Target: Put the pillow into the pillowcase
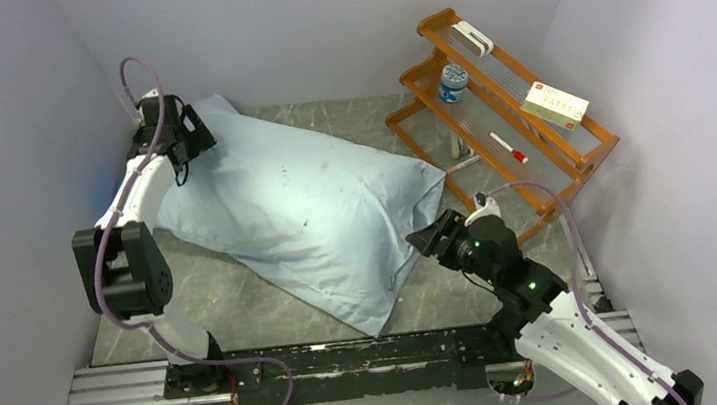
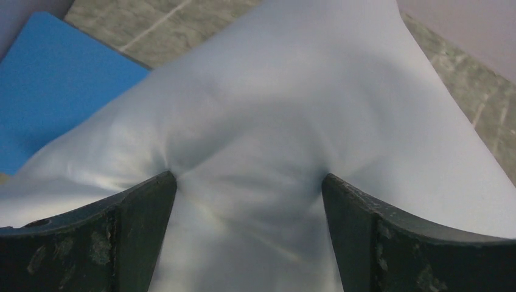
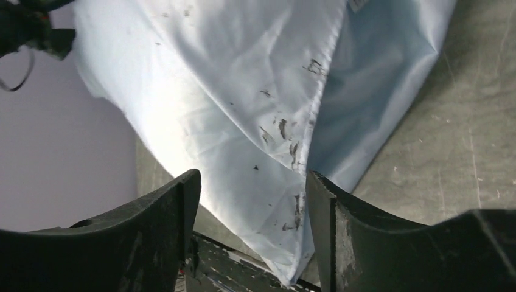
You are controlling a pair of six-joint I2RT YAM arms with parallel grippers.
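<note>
— Grey marbled table [image 1: 244, 295], pale lilac walls round it. What lies there?
— The pillowcase [image 1: 306, 218], light blue and stuffed plump, slanting from 10 o'clock down to 5 o'clock. The pillow itself I cannot pick out; only blue cloth with a few dark specks shows.
— And the left gripper [image 2: 248, 182]?
— At the 10 o'clock corner, spread wide round a fat bulge of the case. Both fingertips are dented into the cloth, which fills the gap between them. A bright blue mat [image 2: 55, 85] lies just beyond on the table.
— The right gripper [image 3: 252, 179]?
— At about 4 o'clock, near the case's right edge. Its jaws stand apart with nothing clamped; the speckled hem hangs beyond the fingers.
— Anything else?
— An orange rack [image 1: 436, 23] at 2 o'clock, carrying a small white box [image 1: 555, 104].
</note>
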